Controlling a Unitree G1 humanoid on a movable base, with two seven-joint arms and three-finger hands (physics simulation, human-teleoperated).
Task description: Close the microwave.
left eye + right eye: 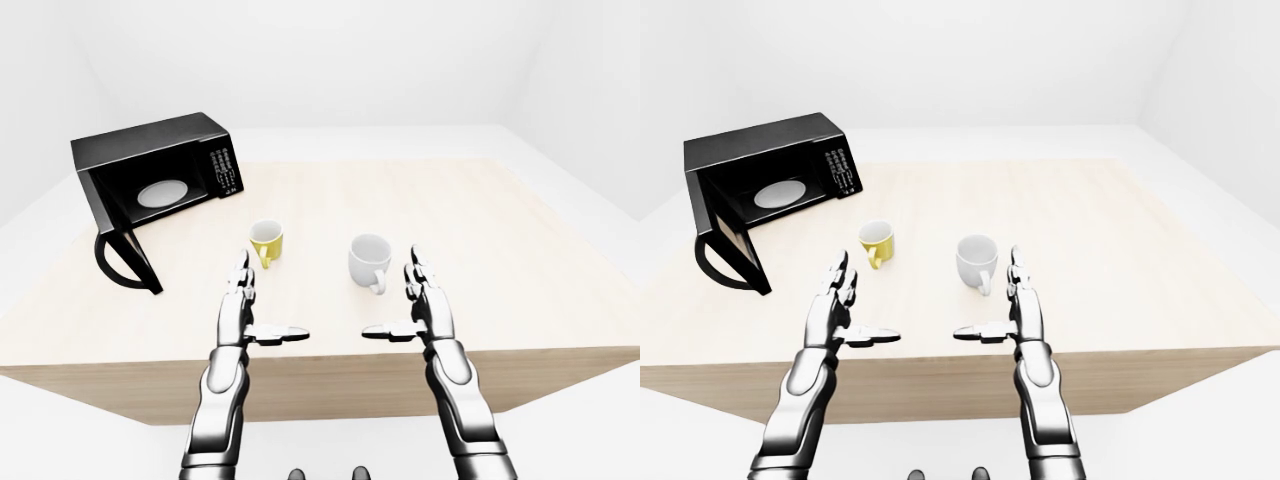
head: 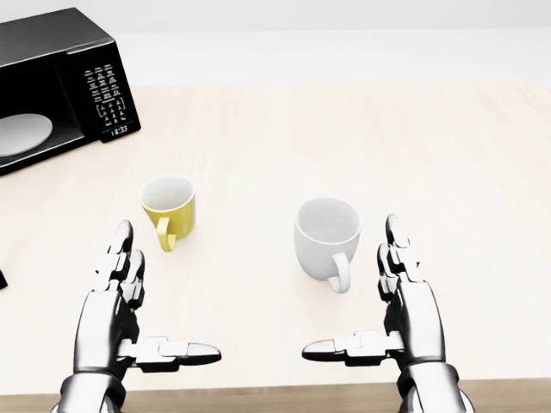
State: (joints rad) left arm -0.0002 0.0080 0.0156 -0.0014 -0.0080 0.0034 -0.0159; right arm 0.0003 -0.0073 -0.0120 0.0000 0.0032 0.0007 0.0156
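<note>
Microwave (image 1: 160, 175) sits at the table's (image 1: 520, 260) far left corner, door (image 1: 125, 255) swung wide open toward the left edge, turntable plate (image 1: 162, 192) visible inside. Left hand (image 1: 243, 305) and right hand (image 1: 425, 305) both hover over the near edge, fingers spread, thumbs pointing inward, holding nothing, well apart from the door. Yellow mug (image 2: 169, 206) and white mug (image 2: 327, 237) stand between the hands and the far edge. Risks, as I judge: left arm sweeping toward the door clips the yellow mug; pushing the door near its hinge shifts the whole microwave rather than shutting it.
</note>
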